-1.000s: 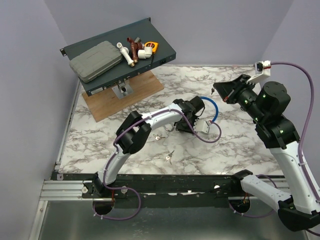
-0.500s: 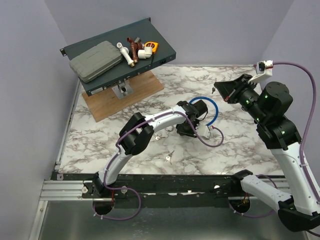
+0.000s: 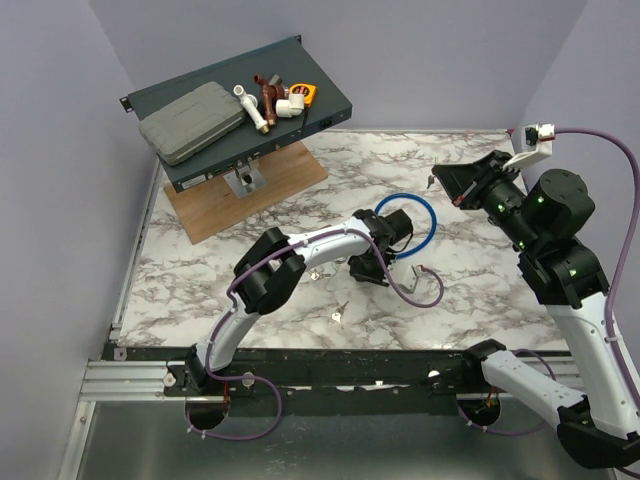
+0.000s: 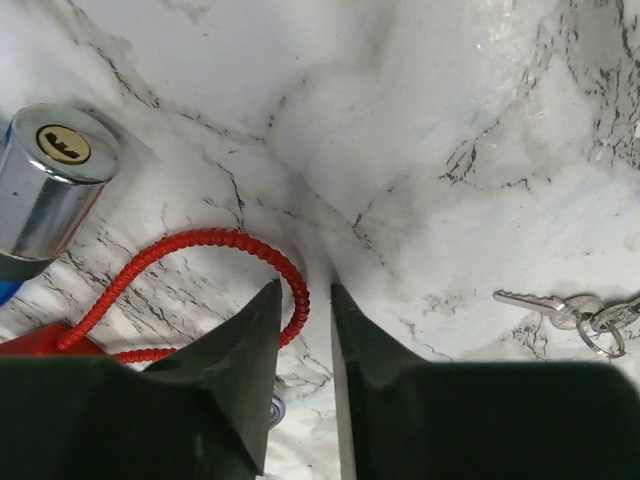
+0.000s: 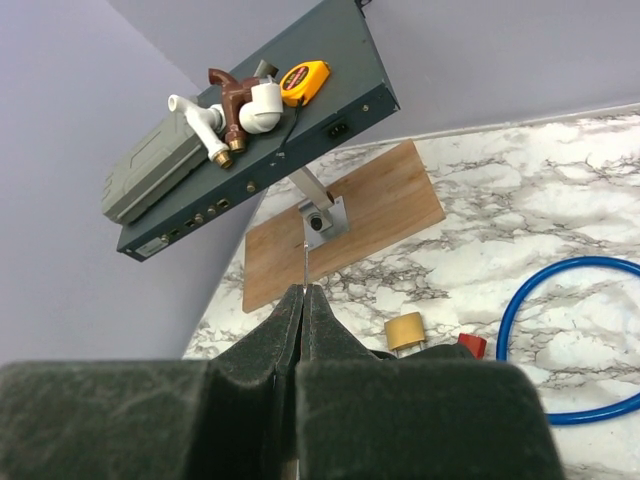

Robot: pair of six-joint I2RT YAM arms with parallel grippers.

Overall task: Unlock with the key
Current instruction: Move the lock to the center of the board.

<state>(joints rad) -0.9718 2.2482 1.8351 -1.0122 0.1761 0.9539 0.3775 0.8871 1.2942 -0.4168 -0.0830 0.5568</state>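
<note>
Key [image 5: 303,262]: a thin silver sliver, seen edge-on, sticks out from the tips of the right gripper [image 5: 302,292], whose jaws are pressed together on it. This gripper is held up above the right side of the marble table [image 3: 200,290] and aims toward the back left. In its wrist view a blue cable loop [image 5: 504,335] lies on the marble below and to the right. Farther off sits a wooden board [image 5: 350,215] bearing a small metal stand. Above the board is a tilted dark rack unit [image 5: 300,110], and on it lie a grey case [image 5: 150,170], white and brown pipe fittings [image 5: 235,110] and a yellow tape measure [image 5: 305,80]. The left gripper [image 4: 305,292] points down at the table near its middle, beside the blue loop. Its jaws stand a narrow gap apart with the bend of a red coiled cable between them. The cable [image 4: 200,240] curves across the marble just past the left fingertip. Up and to the left of the cable lies a shiny silver lock cylinder [image 4: 40,200] with a round brass keyhole face. Well off to the right of the fingers, a spare key [image 4: 530,300] on a ring rests flat on the marble. The overhead view shows small metal keys on the table near the left arm.
</note>
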